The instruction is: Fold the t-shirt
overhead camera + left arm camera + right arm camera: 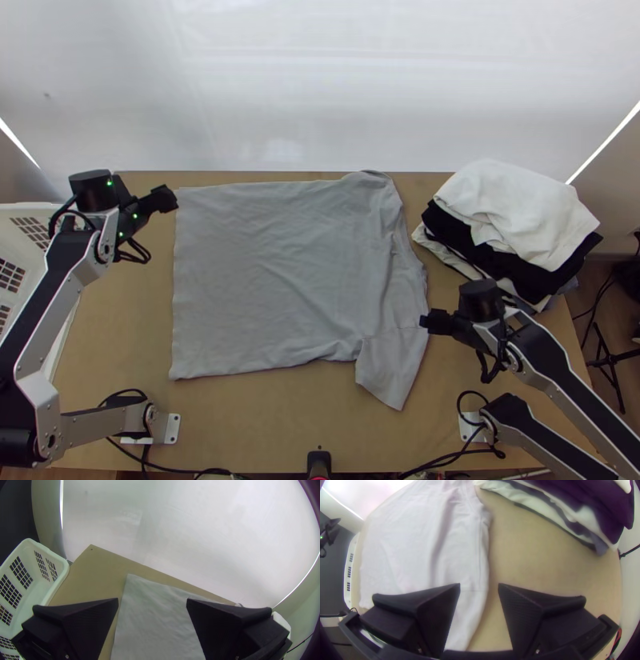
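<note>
- grey t-shirt [272, 272] spread on the wooden table [280, 424];
- left gripper [152, 600] beside its far hem corner [184, 196], fingers apart;
- right gripper [479, 584] by the near sleeve [392, 368], likewise parted;
- pinching one layer (easily done) could skew the fold; a wide swing could topple the garment pile [512, 212]

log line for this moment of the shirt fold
t-shirt: spread on table, near sleeve sticking out | left gripper: open, by hem's far corner | right gripper: open, by near sleeve | clothes pile: far right
</note>
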Tool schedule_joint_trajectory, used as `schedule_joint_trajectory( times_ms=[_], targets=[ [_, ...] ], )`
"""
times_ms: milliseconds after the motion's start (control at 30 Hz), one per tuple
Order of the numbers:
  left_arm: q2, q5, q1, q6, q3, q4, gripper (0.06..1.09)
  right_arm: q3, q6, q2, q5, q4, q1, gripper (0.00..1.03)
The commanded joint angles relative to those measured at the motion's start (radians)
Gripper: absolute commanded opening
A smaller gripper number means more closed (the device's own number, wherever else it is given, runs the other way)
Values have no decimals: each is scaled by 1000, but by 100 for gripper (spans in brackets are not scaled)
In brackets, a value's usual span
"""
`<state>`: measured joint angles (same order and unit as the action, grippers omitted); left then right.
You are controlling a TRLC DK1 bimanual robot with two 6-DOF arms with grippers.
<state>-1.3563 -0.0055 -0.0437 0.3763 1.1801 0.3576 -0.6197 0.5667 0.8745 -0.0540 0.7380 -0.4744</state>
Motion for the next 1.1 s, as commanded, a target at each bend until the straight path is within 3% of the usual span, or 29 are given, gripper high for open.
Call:
schedule_joint_trajectory(
  times_ms=[0,933,1067],
  targets=[
    [43,-7,-2,-4,-40,4,105,72,-1,-19,8,-25,5,51],
    [42,-7,1,-24,-43,4,105,63,-1,167,9,-101,-40,51],
    [42,-7,1,-57,-65,24,105,64,-2,170,8,-118,-38,21]
  ],
)
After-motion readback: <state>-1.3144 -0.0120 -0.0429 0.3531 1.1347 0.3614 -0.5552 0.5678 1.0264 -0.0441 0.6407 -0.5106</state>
